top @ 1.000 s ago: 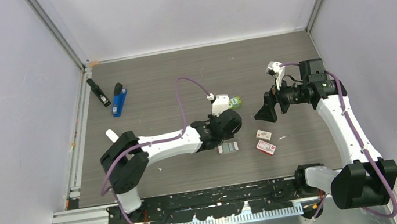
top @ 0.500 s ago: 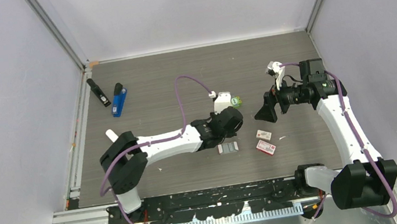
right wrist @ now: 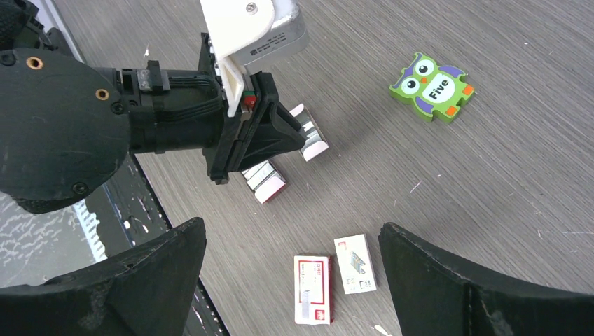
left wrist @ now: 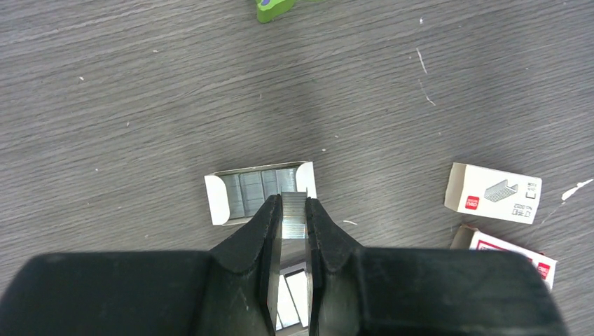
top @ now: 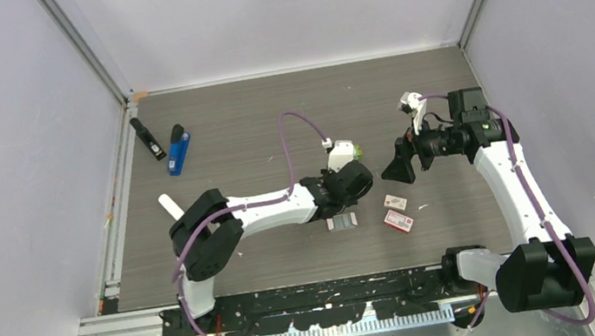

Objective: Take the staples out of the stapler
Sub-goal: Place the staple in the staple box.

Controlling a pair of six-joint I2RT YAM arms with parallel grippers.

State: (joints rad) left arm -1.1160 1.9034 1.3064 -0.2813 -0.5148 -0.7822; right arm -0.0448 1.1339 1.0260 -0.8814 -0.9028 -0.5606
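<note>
Grey wood-grain table, staples half hidden within left gripper

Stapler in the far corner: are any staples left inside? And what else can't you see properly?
The stapler: top view only, too small to show whether staples are inside.
The staples in the left gripper: left wrist view, its fingers hide most of the strip.
The green owl toy: left wrist view, cut off by the top edge.
One red-and-white box: left wrist view, partly behind the gripper body.
</note>
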